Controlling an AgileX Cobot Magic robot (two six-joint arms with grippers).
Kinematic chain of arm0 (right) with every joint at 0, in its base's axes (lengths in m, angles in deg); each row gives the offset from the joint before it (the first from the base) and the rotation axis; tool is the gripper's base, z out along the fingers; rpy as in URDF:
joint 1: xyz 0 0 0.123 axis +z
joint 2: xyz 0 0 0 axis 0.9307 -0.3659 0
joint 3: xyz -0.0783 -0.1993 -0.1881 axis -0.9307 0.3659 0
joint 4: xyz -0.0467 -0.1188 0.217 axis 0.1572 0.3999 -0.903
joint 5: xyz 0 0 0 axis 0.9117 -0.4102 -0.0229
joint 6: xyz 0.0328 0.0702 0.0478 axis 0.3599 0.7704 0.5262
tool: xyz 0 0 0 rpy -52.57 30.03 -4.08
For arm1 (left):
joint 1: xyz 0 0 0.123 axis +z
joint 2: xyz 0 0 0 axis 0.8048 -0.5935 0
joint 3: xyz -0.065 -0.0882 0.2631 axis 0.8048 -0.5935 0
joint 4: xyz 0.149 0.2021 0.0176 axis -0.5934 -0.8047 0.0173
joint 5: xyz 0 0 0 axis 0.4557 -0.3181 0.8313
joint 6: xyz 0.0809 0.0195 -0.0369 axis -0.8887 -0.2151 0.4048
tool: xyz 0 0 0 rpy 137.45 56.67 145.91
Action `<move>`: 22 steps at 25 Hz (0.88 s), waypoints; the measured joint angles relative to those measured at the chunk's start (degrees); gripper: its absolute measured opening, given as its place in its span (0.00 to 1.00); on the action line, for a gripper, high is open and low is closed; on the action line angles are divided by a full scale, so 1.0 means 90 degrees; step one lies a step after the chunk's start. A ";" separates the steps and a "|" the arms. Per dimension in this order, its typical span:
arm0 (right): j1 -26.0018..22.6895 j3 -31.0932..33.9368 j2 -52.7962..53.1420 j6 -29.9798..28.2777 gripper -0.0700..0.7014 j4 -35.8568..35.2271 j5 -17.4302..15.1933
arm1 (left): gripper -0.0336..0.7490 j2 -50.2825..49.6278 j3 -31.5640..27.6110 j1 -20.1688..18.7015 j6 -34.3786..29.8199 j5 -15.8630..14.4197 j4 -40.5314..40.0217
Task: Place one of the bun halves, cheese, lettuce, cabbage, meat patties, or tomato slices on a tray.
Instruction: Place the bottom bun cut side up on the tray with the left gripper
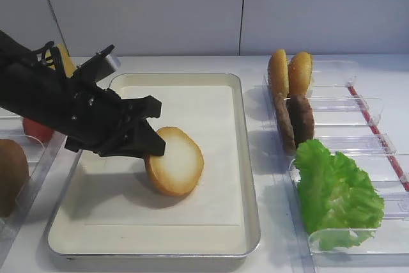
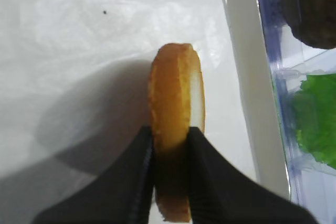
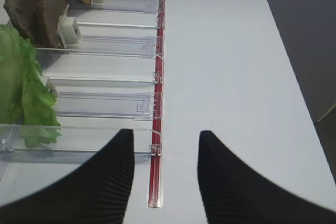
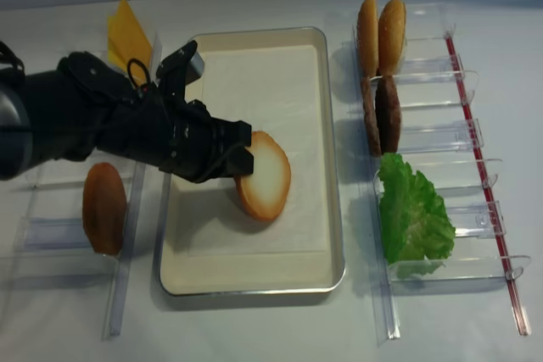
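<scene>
Left pincer (image 1: pixel 153 145) grips a bun half (image 1: pixel 176 161) on edge over the tray (image 1: pixel 249 177); right pincer (image 3: pixel 165 177) stands wide above the counter (image 3: pixel 226 66).

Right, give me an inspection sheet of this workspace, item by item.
Surface: white table, no spills seen.
Job's things: bun half on edge over the tray, pinched at its rim; cheese, meat patties, lettuce in clear bins; tomato slices mostly hidden behind the arm.
Clutter: two golden bun pieces in the far right bin; brown bun piece on the left.
Grippers: left gripper shut on the bun half; right gripper open, empty, over the bins' red edge.
Cables: one on the left arm.
Surroundings: pale wall panels.
</scene>
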 joint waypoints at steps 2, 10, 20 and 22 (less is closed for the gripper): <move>0.0000 0.0000 0.0000 0.0000 0.51 0.0000 0.0000 | 0.22 0.0000 0.0000 0.0000 0.0101 0.0012 -0.0062; 0.0000 0.0000 0.0000 0.0000 0.51 0.0000 0.0000 | 0.22 0.0000 0.0003 0.0000 0.0331 -0.0018 -0.0484; 0.0000 0.0000 0.0000 0.0000 0.51 0.0000 0.0000 | 0.66 0.0000 0.0003 0.0000 0.0346 -0.0028 -0.0780; 0.0000 0.0000 0.0000 0.0000 0.51 0.0000 0.0000 | 0.67 0.0000 0.0003 0.0000 0.0346 0.0013 -0.0780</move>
